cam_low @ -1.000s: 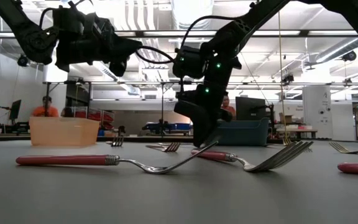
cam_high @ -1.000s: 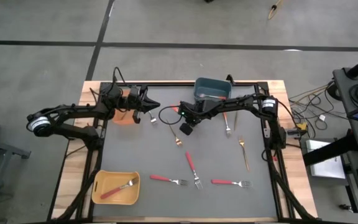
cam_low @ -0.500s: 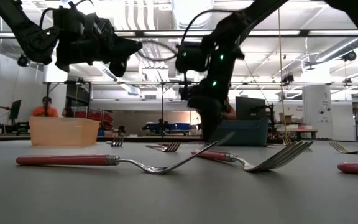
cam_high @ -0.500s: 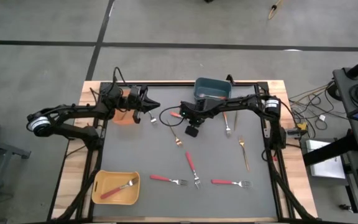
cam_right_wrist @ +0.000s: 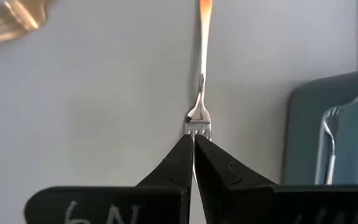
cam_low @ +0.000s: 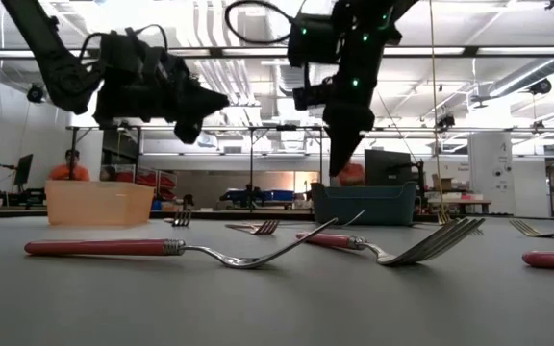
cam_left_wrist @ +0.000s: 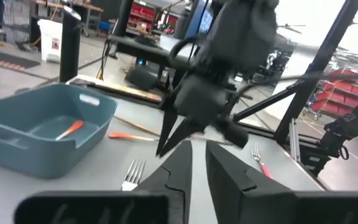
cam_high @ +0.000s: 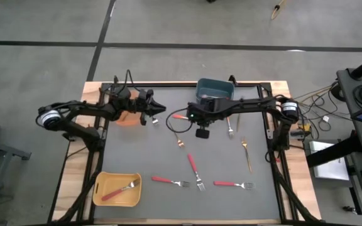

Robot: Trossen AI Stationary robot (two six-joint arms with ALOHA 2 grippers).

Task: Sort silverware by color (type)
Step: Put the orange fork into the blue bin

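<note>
The orange-handled fork (cam_right_wrist: 201, 74) lies flat on the grey table (cam_high: 137, 157) beside the blue-grey bin (cam_high: 215, 90), its tines directly under the tips of the right pincer (cam_right_wrist: 194, 146); that pincer's fingers are pressed together and hold nothing. In the right wrist view the fork is a slim silver stem running from short tines to an orange handle end, with a gold fork (cam_right_wrist: 10, 22) at the picture's edge and another silver utensil lying inside the bin; in the high view the same fork (cam_high: 180, 116) shows only as a small orange streak just left of the right pincer (cam_high: 202, 132), which hangs near the bin's front. The low view alone shows the pincer well above the table, and red-handled forks (cam_low: 176, 248) in the foreground. The left pincer (cam_high: 156, 110) hovers beside the orange bin (cam_high: 126, 118), left of the blue-grey one, fingers slightly parted and empty.
</note>
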